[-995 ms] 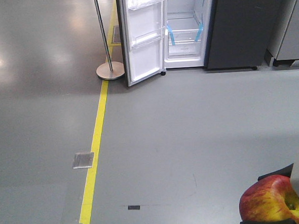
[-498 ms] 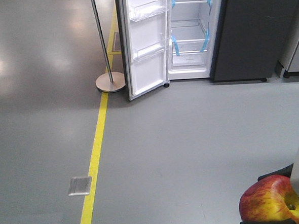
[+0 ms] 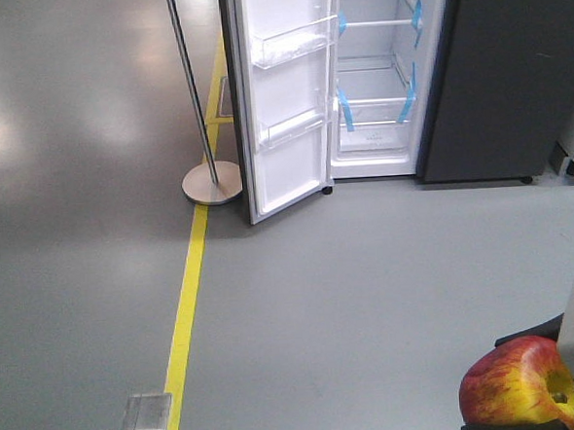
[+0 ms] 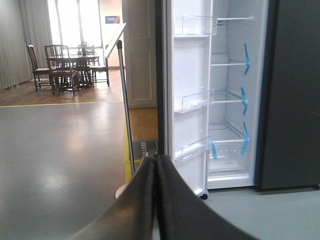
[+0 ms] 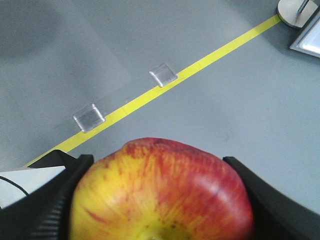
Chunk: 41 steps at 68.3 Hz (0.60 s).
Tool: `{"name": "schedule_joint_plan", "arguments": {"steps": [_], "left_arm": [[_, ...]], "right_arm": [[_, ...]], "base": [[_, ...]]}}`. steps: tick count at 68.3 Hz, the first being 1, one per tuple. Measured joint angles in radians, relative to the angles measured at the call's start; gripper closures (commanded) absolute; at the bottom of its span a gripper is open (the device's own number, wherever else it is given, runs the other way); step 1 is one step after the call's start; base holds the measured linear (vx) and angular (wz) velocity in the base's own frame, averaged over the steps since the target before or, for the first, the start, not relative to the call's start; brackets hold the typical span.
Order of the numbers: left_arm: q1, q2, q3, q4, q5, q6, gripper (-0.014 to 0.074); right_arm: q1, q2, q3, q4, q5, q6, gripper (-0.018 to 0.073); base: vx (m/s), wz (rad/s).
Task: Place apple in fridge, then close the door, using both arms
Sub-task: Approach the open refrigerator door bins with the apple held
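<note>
i hold apple (image 3: pixel 510 387) clamped in right claw (image 5: pixel 160 200), low in front view's right corner, well apart from fridge (image 3: pixel 498 75). left claw (image 4: pixel 155 167) pinched flat, nothing between fingers, pointing at fridge. door (image 3: pixel 285 98) stands wide open, stanchion post (image 3: pixel 194 94) just beside it. my read: pickup done; drive-up, placing apple on shelf and shutting door all left.

No legible text in any view.
Small blue-and-white sign (image 4: pixel 112 20) on far wall, left wrist cam: too small & blurred to read. Blue tape strips (image 4: pixel 246 52) on fridge (image 3: pixel 503 75) shelves: look plain, no lettering made out. Fridge ext. & white inner face of door (image 3: pixel 289 166): no brand mark, sticker or nos. discernible at this res.
</note>
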Motion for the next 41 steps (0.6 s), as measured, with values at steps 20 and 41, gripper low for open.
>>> {"name": "schedule_joint_plan", "arguments": {"steps": [20, 41], "left_arm": [[0.0, 0.0, 0.0, 0.0, 0.0, 0.0, 0.0603], [0.0, 0.0, 0.0, 0.0, 0.0, 0.0, 0.0603]], "right_arm": [[0.0, 0.0, 0.0, 0.0, 0.0, 0.0, 0.0305], [0.0, 0.0, 0.0, 0.0, 0.0, 0.0, 0.0305]], "base": [[0.36, 0.05], [0.32, 0.06]]}}
